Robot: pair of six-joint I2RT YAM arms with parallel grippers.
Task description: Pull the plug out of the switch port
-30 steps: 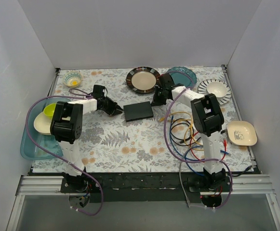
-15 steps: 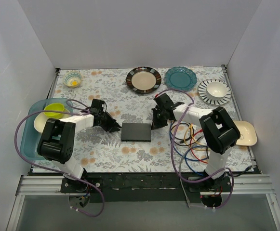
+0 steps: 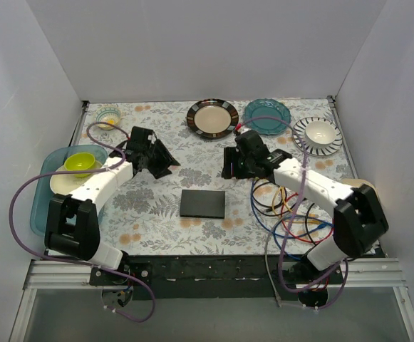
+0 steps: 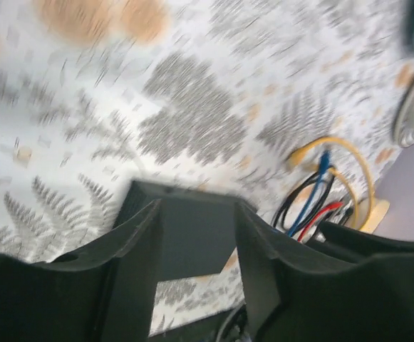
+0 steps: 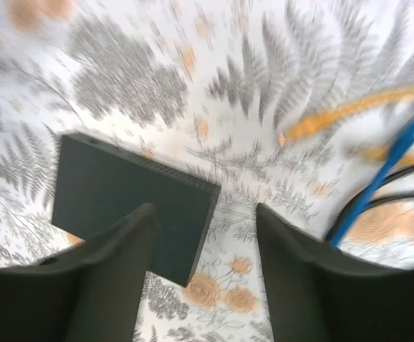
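Black matte switch [image 3: 202, 204] is lying flat on the fern-print tablecloth [image 3: 157, 206], a little toward 6 o'clock from the middle of the table. Neither arm is touching it. Left gripper [image 3: 168, 167] hangs over the cloth at about 10 o'clock from the box and the right gripper [image 3: 228, 169] at about 1 o'clock from it, both tipped down toward it.

On the wrist cams both sets of jaws are spread wide, with nothing between them except the switch down below, so both hands are empty. The right wrist cam catches one long side wall of the box with a row of small dots. It's too blurry to make out sockets, and I can't tell whether anything is plugged in.

The cable tangle [image 3: 288, 210] (yellow, blue, red and black loops) sits at 3 o'clock of the switch, near it but apart in the top view.

Along the 12 o'clock edge there's a dark-rimmed plate [image 3: 211, 117], a teal plate [image 3: 274, 112] and a striped plate [image 3: 299, 128] with a white bowl [image 3: 320, 130] on it. At 9 o'clock there's a teal tray [image 3: 39, 206] holding a green bowl [image 3: 80, 163].
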